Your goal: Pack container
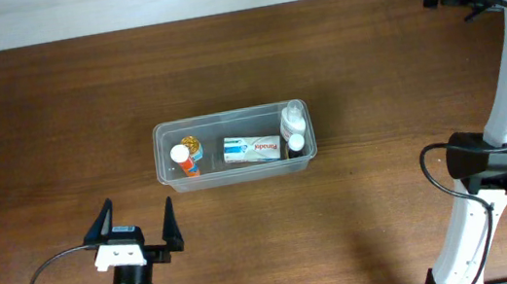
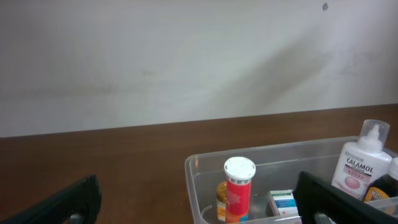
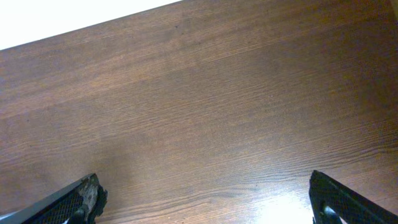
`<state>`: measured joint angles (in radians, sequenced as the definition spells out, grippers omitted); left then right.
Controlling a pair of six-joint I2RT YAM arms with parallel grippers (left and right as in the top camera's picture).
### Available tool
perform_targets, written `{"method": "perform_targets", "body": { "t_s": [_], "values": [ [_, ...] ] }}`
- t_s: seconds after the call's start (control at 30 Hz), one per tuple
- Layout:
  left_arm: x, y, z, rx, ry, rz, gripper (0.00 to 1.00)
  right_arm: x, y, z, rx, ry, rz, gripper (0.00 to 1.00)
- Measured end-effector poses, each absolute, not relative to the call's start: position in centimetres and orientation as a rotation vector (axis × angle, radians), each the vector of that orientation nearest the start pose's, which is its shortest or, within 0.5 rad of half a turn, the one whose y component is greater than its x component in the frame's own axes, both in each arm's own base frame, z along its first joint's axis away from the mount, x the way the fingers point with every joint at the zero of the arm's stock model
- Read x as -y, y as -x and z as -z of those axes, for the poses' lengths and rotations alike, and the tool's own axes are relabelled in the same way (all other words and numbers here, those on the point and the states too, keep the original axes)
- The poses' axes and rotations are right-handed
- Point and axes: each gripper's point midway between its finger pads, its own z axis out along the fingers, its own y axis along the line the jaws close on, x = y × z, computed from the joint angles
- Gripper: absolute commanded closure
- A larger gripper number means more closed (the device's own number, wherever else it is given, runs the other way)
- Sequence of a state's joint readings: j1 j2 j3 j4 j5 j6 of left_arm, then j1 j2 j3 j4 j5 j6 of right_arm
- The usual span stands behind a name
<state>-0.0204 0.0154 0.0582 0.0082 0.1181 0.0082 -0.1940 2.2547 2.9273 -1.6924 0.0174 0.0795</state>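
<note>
Your container [image 1: 231,116] sits upright on the desk [image 1: 43,111]. It is a clear plastic tub with rounded corners and a rim, open at the top, and its long side runs from your left arm's side to your right arm's side.

Five things are inside it. At the end nearer your left arm, a red-and-orange tube [image 1: 182,160] with a white cap stands upright. An amber bottle [image 1: 193,146] is just beside the tube, on the side toward the container's far wall. A white-and-blue box [image 1: 251,148] lies flat in the middle. At the end nearer your right arm there is a white bottle [image 1: 293,115] labelled CALAMOL, with a narrow dispenser top. A dark bottle [image 1: 295,144] with a white cap is just beside it, toward the container's near wall.

Your left fingers [image 1: 103,221] are on the near side of the container, off its left end and apart from it. They are spread wide, with nothing between them. The left wrist camera looks across the desk at the container's left end. The tube rises above the rim there, and a pale wall stands behind.

Your right fingers [image 3: 78,200] are well apart from the container, out past its far right corner. They are also spread wide and carry nothing. The right wrist camera shows only bare brown wood grain between them, with a strip of white beyond the desk's edge.
</note>
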Motion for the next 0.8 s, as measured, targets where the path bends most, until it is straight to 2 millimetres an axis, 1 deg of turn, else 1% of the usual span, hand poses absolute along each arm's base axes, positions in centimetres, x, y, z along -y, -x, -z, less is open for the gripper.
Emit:
{"method": "perform_targets", "body": {
  "t_s": [0.07,0.2,0.23,0.8],
  "values": [
    [2.4,-24.3,-19.3,-1.538,-0.111,0.097,0.01,9.3,-46.0,-30.8,-2.567,-0.358,0.065,0.02],
    [2.2,-24.5,-16.4,-1.632,-0.1,0.091,0.01,9.3,-46.0,-30.8,-2.567,-0.358,0.065,0.02],
    [2.2,-24.5,-15.9,-1.644,-0.1,0.087,0.01,9.3,-46.0,-30.8,-2.567,-0.36,0.064,0.02],
    [2.1,-24.5,-16.0,-1.641,-0.107,0.074,0.01,9.3,-46.0,-30.8,-2.567,-0.358,0.065,0.01]
  ]
}}
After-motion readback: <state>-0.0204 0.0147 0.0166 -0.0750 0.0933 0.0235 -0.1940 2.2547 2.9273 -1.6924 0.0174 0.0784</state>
